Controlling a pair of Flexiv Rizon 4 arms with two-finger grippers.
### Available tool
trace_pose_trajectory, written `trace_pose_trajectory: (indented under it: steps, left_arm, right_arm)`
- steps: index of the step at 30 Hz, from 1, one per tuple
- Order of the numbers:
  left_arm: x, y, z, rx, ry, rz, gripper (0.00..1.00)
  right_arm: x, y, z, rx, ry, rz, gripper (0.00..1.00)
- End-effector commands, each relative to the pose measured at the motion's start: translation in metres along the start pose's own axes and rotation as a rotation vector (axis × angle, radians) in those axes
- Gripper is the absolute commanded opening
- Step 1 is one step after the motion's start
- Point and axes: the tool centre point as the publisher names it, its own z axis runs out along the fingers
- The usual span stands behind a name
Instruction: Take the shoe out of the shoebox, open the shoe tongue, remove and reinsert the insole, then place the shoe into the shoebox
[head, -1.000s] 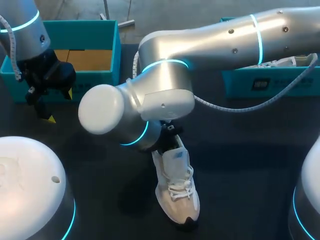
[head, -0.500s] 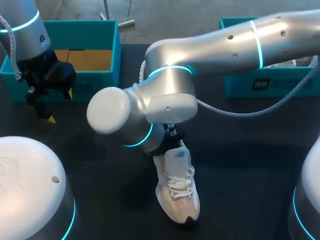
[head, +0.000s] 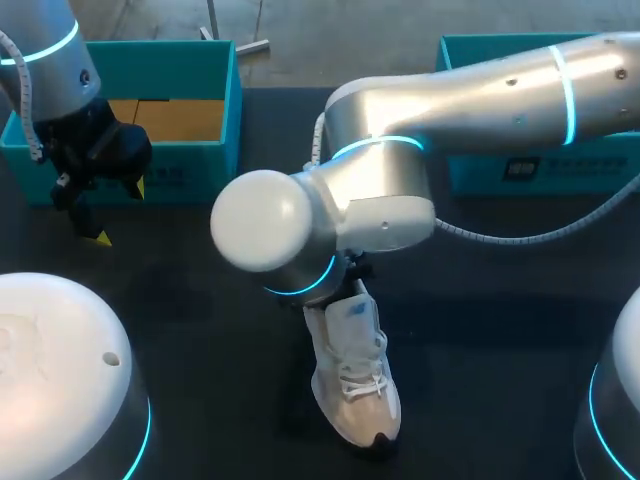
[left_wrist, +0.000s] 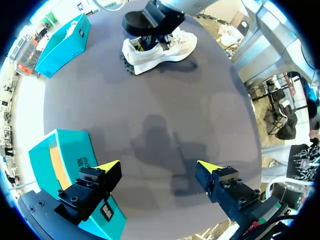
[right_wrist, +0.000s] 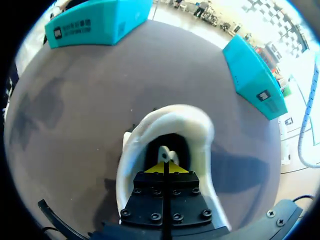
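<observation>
A white sneaker (head: 352, 378) lies on the dark table near the front middle, with its toe toward the front edge. In the right wrist view its heel collar (right_wrist: 170, 125) curves around my right gripper (right_wrist: 164, 169), which is shut with its yellow tips down inside the shoe's opening. What the tips touch in there is hidden. From above, the arm's wrist covers that gripper. My left gripper (left_wrist: 159, 166) hangs open and empty at the back left, by the open teal shoebox (head: 225, 95). The sneaker (left_wrist: 160, 47) lies far ahead of it.
A second teal box (head: 520, 165) stands at the back right, partly behind my right arm. Both boxes appear in the right wrist view, one (right_wrist: 95, 20) behind the shoe and one (right_wrist: 255, 75) off to the side. The near shoebox (left_wrist: 55, 160) sits beside my left finger.
My right arm's wrist and elbow have swung to the right above the shoe. The sneaker has barely shifted. The left arm has not moved.
</observation>
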Motion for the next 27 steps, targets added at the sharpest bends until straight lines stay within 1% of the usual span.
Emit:
trace_pose_trajectory:
  steps: [1,5,8,13,16,17,21,25,27]
  left_arm:
    - [0.001,0.000,0.000,-0.004,0.000,-0.001,1.00]
    - [0.001,0.000,0.000,-0.004,0.000,-0.001,1.00]
    - [0.001,0.000,0.000,-0.004,0.000,-0.001,1.00]
    - [0.001,0.000,0.000,-0.004,0.000,-0.001,1.00]
    - [0.001,0.000,0.000,-0.004,0.000,-0.001,1.00]
    - [0.001,0.000,0.000,-0.004,0.000,-0.001,1.00]
    - [0.001,0.000,0.000,-0.004,0.000,-0.001,1.00]
    - [0.001,0.000,0.000,-0.004,0.000,-0.001,1.00]
    - [0.001,0.000,0.000,-0.004,0.000,-0.001,1.00]
  right_arm:
    - [-0.014,-0.001,-0.015,-0.062,0.021,0.120,0.00]
    - [-0.019,0.008,-0.014,-0.080,0.038,0.127,0.00]
    - [-0.018,0.013,-0.006,-0.083,0.049,0.128,0.00]
    - [-0.012,0.013,0.006,-0.067,0.056,0.107,0.00]
    - [-0.008,0.012,0.013,-0.050,0.026,0.094,0.00]
    - [-0.006,0.012,0.013,-0.048,0.000,0.091,0.00]
    - [0.002,0.008,0.009,-0.041,-0.093,0.075,0.00]
    - [0.006,0.006,0.004,-0.025,-0.152,0.060,0.00]
    - [0.009,0.004,0.006,-0.012,-0.178,0.051,0.00]
